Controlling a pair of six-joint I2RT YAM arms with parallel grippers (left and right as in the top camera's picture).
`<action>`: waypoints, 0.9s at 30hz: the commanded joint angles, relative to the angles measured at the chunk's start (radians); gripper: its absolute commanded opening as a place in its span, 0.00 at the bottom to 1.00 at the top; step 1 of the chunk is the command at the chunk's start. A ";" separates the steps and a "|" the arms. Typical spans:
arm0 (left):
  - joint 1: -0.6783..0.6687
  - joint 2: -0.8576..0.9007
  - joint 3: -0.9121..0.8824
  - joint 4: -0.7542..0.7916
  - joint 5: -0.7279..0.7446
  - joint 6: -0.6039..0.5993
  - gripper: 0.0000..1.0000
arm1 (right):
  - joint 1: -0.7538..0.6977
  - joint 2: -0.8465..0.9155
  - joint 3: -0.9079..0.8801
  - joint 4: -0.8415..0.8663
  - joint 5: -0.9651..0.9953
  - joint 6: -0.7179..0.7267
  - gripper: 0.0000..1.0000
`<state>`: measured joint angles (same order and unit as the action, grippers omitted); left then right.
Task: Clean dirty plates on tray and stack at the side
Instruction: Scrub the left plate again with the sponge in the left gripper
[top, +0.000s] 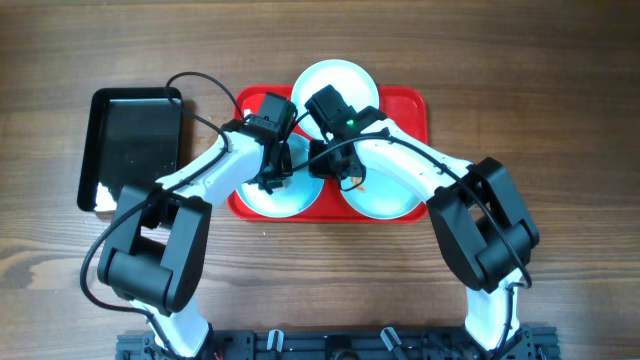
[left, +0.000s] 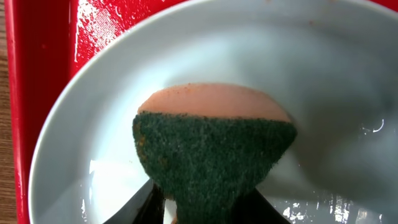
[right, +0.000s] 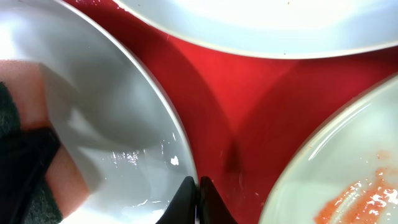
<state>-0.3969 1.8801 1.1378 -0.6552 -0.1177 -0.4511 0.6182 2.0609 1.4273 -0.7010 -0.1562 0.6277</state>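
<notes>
On the near side of the red tray (top: 405, 105) two pale plates sit side by side, and both grippers work over the left one. The near-left plate (top: 262, 200) lies in the tray's near-left corner. The left gripper (top: 272, 175) reaches over it from the left and its jaws are clamped on a sponge (left: 214, 152). The sponge's dark green scouring face is turned up towards the wrist camera, its orange foam edge lies on the far side, and it rests against the inside of the plate. The plate's surface around it looks wet and glossy, with no smears in view.

The right gripper (right: 198, 196) comes in from the right. Its two dark fingertips stand almost together at the right-hand rim of that same plate and appear to hold nothing between them.

Just to the right, with a strip of bare red tray between, is the near-right plate (top: 395, 200). It carries orange-brown smears (right: 364, 199) on its inner surface.

Farther back, the far plate (top: 335, 80) lies centred against the tray's far edge, and its far rim overhangs the tray. It lies close to both near plates.

Well to the left of the red tray, a glossy black tray (top: 135, 145) sits on the wooden table (top: 560, 80).
</notes>
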 joint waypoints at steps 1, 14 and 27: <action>-0.010 0.003 -0.049 -0.047 0.068 0.009 0.32 | 0.011 0.014 -0.003 0.006 -0.001 0.000 0.04; 0.001 -0.165 -0.053 -0.051 0.091 0.021 0.40 | 0.011 0.014 -0.003 0.005 0.002 0.000 0.04; 0.003 -0.113 -0.079 -0.007 0.080 0.021 0.04 | 0.011 0.014 -0.003 0.004 0.002 -0.001 0.04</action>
<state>-0.3969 1.7515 1.0695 -0.6701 -0.0391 -0.4282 0.6182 2.0609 1.4273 -0.7010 -0.1562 0.6277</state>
